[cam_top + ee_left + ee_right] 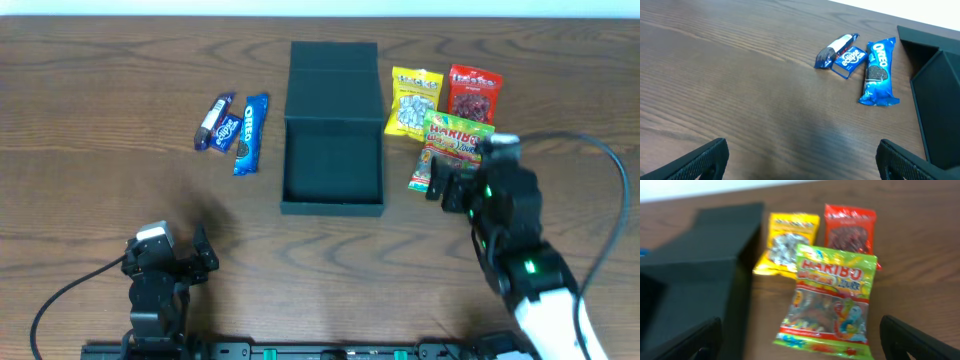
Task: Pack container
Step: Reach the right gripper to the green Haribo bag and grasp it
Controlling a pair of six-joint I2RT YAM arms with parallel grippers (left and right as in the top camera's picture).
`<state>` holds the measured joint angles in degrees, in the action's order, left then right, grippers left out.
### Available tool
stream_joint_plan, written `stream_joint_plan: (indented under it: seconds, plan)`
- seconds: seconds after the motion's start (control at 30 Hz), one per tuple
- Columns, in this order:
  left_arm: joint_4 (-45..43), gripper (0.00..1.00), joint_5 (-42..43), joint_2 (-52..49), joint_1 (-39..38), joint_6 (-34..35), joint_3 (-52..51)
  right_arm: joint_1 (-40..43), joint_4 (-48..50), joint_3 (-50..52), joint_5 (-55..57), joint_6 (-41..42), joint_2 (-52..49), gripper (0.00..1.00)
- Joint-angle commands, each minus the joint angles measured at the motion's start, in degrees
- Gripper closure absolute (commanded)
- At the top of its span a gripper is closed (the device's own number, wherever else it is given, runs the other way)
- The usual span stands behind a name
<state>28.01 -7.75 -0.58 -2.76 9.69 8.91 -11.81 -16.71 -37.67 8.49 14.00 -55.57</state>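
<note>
The dark teal container stands open at the table's middle, its flap lid laid back; it also shows in the left wrist view and the right wrist view. My right gripper is open just above the near end of the Haribo packet, which lies flat between its fingers in the right wrist view. A yellow packet and a red packet lie behind it. My left gripper is open and empty at the front left.
An Oreo pack, a small blue packet and a dark bar lie left of the container, also in the left wrist view, Oreo. Bare wood lies at the left.
</note>
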Motion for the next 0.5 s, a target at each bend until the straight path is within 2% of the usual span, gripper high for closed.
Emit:
stream_joint_plan:
  seconds: [0.0, 0.17, 0.3, 0.47]
  plan:
    - [0.0, 0.05, -0.3, 0.3, 0.2, 0.6, -1.1, 1.8, 0.4, -3.3, 2.2, -2.1, -8.0, 0.01]
    - [0.0, 0.05, -0.3, 0.3, 0.2, 0.6, -1.1, 3.0, 4.9, -4.6, 3.3, -1.6, -21.4, 0.01]
    - [0.0, 0.05, -0.3, 0.3, 0.2, 0.6, -1.1, 5.6, 7.8, -4.6, 2.5, 2.1, -28.8, 0.01]
    - [0.0, 0.05, -0.3, 0.3, 0.2, 0.6, -1.1, 7.1, 12.2, -4.6, -2.1, 2.3, -36.1, 0.01]
